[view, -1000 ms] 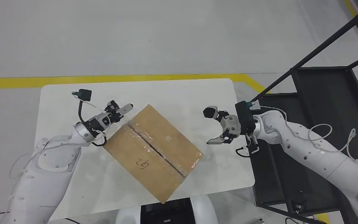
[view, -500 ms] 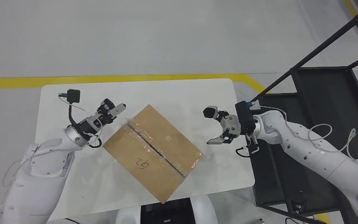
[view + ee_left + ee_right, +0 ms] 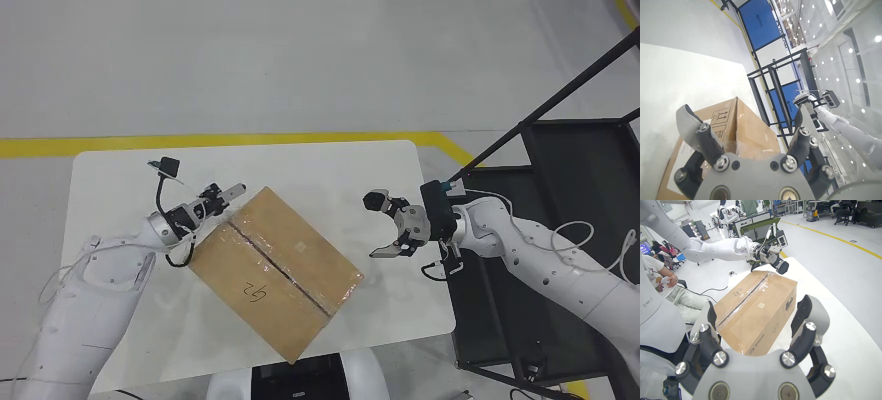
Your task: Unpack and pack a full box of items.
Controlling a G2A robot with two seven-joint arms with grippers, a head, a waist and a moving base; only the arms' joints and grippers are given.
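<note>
The cardboard box (image 3: 275, 270) sits on the white table (image 3: 330, 165), turned at an angle so that one corner points to the far side and another reaches close to the table's near edge; it is closed, with a strip of clear tape running along the seam of its top flaps, and a handwritten mark shows on the top near the left end.

The left gripper (image 3: 222, 193) is at the box's far-left corner, its fingers spread apart and holding nothing; seen from the right wrist, one dark pad hangs just above the end of the taped seam while the other finger sits lower by the box's edge; whether either one touches the cardboard, I cannot tell. From the left wrist, the box's corner and its printed side panel lie between and beyond the two fingers.

The right gripper (image 3: 380, 227) hovers over the table to the right of the box, clearly apart from it, with its jaws wide and empty; its fingers point towards the box's right end.

A black metal frame cart (image 3: 580, 160) stands off the table's right side; a yellow floor line (image 3: 250, 143) runs along just beyond the table's far edge.
</note>
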